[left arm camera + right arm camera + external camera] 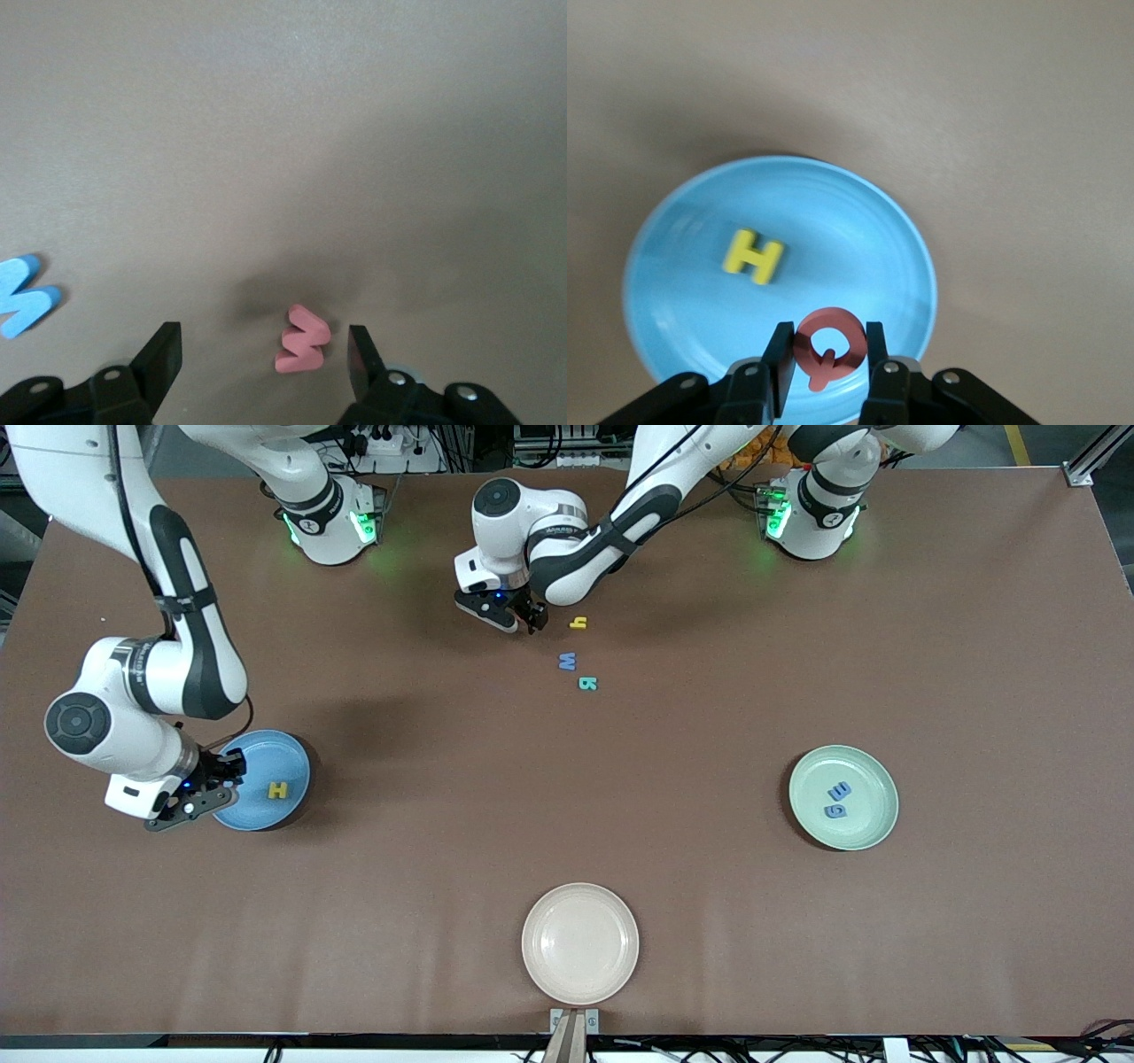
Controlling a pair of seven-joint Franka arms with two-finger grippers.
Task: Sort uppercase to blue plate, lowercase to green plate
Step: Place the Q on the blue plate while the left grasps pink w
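My right gripper (229, 767) hangs over the blue plate (288, 751), shut on the red Q (828, 317) between its fingers (827, 337). The yellow H (277, 789) lies in that plate (682, 301), as the right wrist view (753, 257) also shows. My left gripper (534, 618) is low over the table, open (263, 341), with the red w (303, 339) lying between its fingers, closer to one. The front view hides this w. The yellow h (578, 623), blue W (567, 661) and teal R (586, 683) lie beside it. The green plate (873, 766) holds the blue e (837, 789) and g (835, 810).
A beige plate (580, 943) stands empty close to the front camera's edge of the table. The blue W also shows at the edge of the left wrist view (22, 295). Both arm bases stand along the edge farthest from the camera.
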